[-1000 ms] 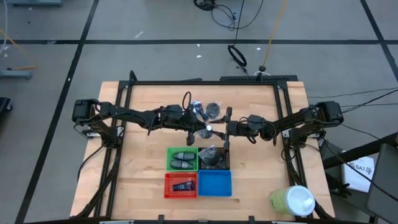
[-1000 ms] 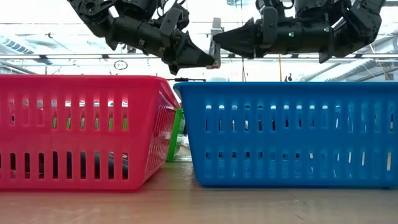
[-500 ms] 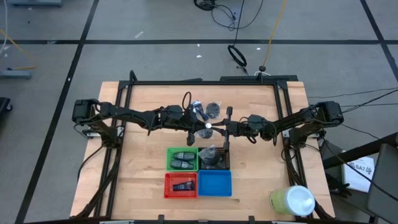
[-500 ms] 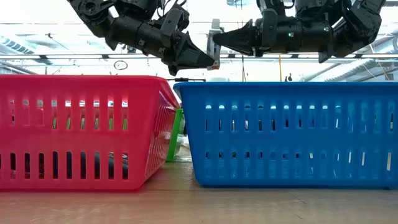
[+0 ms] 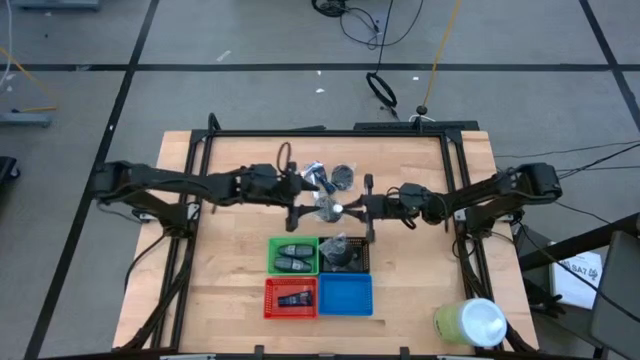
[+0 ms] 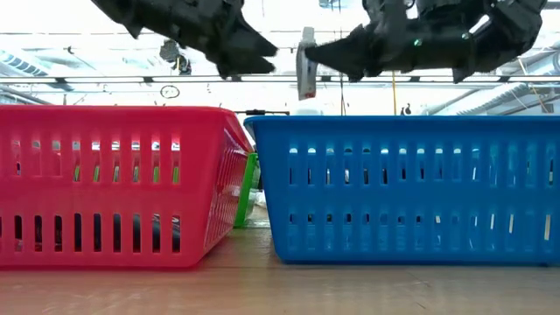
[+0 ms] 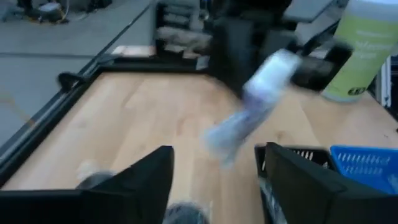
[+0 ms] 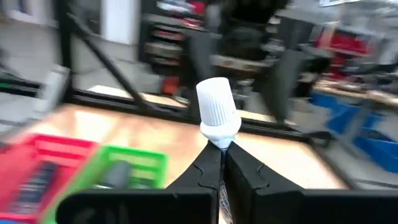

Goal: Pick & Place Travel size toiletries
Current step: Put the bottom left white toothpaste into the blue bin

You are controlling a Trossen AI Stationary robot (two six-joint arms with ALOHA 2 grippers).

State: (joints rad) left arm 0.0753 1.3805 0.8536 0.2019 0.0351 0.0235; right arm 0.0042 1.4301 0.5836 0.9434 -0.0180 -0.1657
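Observation:
A white-and-blue tube (image 5: pixel 333 207) with a white cap (image 8: pixel 217 111) hangs above the table's middle, and my right gripper (image 5: pixel 350 208) is shut on it. My left gripper (image 5: pixel 305 202) stands open just to the tube's left, clear of it; its fingers (image 7: pixel 152 180) frame the blurred tube (image 7: pixel 252 102) in the left wrist view. Two dark mesh puffs (image 5: pixel 343 177) lie on the table behind and beneath the grippers. The green tray (image 5: pixel 294 255) holds two dark grey ovals, the red tray (image 5: pixel 291 297) a dark blue tube, and the black tray (image 5: pixel 346 253) dark puffs. My right gripper pinches the tube between its two fingers just below the cap (image 8: pixel 221 138). The fingers come level from the table's right and lie across the tube. The tube (image 6: pixel 305 66) stands about upright, cap up, lifted clear above the trays.
The blue tray (image 5: pixel 345 294) sits beside the red one at the near middle. A big pale green cylinder with a white top (image 5: pixel 470 322) stands at the near right corner. A black frame (image 5: pixel 330 133) runs round the table's far and side edges.
My left gripper has let go of the tube and drawn back slightly to the left. The tube stays at the same height, now held by my right gripper alone.

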